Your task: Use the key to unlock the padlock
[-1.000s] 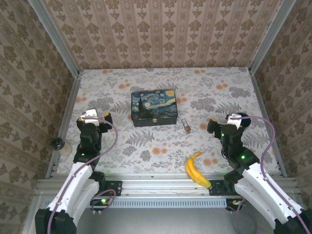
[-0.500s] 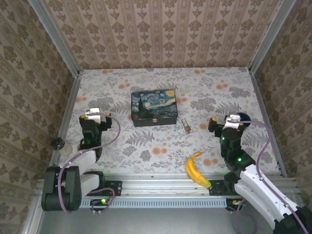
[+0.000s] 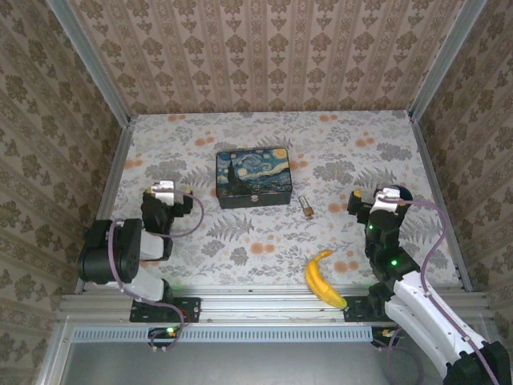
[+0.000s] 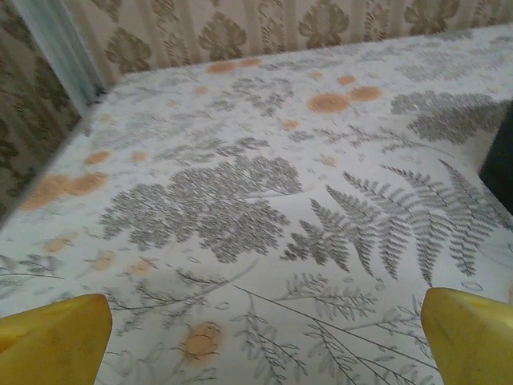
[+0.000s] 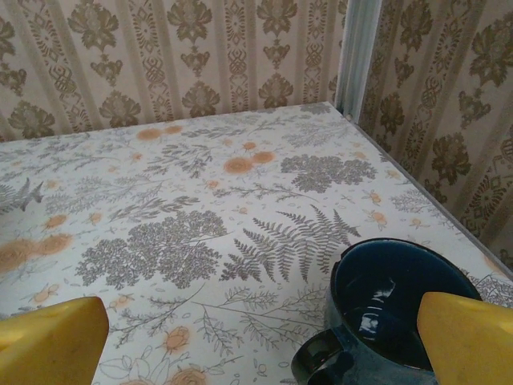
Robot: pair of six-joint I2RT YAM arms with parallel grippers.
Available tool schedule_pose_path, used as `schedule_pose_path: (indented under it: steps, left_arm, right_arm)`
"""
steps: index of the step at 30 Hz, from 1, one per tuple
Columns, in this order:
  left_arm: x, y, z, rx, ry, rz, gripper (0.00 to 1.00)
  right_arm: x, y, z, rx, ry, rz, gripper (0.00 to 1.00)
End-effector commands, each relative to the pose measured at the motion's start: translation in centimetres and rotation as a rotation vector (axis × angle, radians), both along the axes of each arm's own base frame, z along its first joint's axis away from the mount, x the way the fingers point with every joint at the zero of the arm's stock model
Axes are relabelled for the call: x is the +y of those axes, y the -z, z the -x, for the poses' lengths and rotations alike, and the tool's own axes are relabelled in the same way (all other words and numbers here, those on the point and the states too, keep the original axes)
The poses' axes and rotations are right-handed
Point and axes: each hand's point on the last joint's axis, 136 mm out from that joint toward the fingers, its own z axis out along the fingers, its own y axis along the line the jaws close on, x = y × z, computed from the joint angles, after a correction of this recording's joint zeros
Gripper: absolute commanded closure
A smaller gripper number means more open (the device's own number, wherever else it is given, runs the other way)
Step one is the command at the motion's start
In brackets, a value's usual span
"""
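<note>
The left pincer (image 4: 260,345) and right pincer (image 5: 264,345) are being held apart, empty; the padlock (image 3: 307,208) is arguably best being approached squarely

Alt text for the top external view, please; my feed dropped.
A tiny brass padlock lies on the floral table, right of a starry-night box, untouched. The left gripper and right gripper are open, near their own sides; a banana lies by the front edge.

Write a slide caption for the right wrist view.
Open right hand over floral table, dark blue mug at lower right.
</note>
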Motion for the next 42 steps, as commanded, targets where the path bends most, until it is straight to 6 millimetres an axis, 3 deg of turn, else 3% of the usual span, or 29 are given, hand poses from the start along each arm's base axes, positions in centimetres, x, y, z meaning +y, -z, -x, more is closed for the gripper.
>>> schedule_pose_path:
  steps: [1, 5, 9, 21, 25, 32, 37, 38, 42]
  left_arm:
    - [-1.4, -2.1, -1.0, -0.077, 0.098, -0.009, 0.0]
    - [-1.3, -1.7, -2.2, -0.016, 0.104, 0.003, 0.0]
    - [1.1, -1.3, -3.6, 0.052, -0.017, 0.042, 0.0]
    - [1.0, -1.3, -3.5, 0.055, -0.017, 0.038, 0.0]
    - [0.9, -1.2, -3.6, 0.057, -0.013, 0.034, 0.0]
    - [0.8, -1.2, -3.6, 0.059, -0.013, 0.026, 0.0]
    - [0.8, -1.2, -3.6, 0.059, -0.013, 0.025, 0.0]
    - [0.8, -1.2, -3.6, 0.06, -0.013, 0.025, 0.0]
    - [0.8, -1.2, -3.6, 0.059, -0.013, 0.024, 0.0]
  right_arm:
    - [-0.6, 0.0, -0.1, -0.034, 0.019, 0.005, 0.0]
    - [-1.1, 0.6, -0.6, -0.074, 0.008, 0.003, 0.0]
    - [-2.6, 1.6, -1.7, -0.091, 0.025, -0.046, 0.0]
    - [-2.2, 4.0, -7.9, -0.02, -0.06, -0.03, 0.0]
    - [-2.9, 5.9, -9.6, 0.013, -0.045, -0.087, 0.0]
    - [-2.2, 6.3, -10.4, 0.053, -0.085, -0.077, 0.0]
    - [1.6, 7.5, -11.9, 0.058, -0.322, -0.046, 0.0]
    - [2.5, 8.1, -11.9, 0.132, -0.381, -0.05, 0.0]
    - [2.8, 8.0, -12.4, 0.127, -0.422, -0.077, 0.0]
